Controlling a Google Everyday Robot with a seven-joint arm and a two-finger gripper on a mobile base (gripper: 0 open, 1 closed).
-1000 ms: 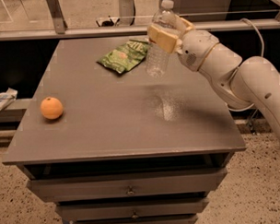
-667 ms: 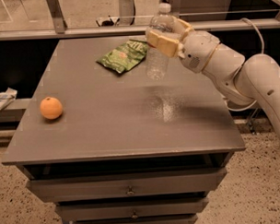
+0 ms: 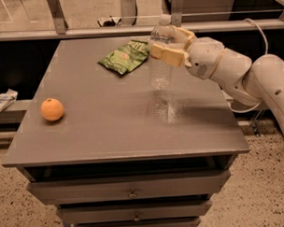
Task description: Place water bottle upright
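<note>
Camera view: gripper (image 3: 171, 44) at worktop (image 3: 86, 136) rear-right, fingers (image 3: 165, 52) clamped round water bottle (image 3: 160, 73) upper body; long axis approx. vertical, cap up, base prob. just above surface.

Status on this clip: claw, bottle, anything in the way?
Claw shut on water bottle, over the table, far right. Bottle upright, cap up, not released. Snack bag and orange lie apart, to the left.

Tool (image 3: 164, 40) at upper centre, tight on water bottle (image 3: 160, 72)
</note>
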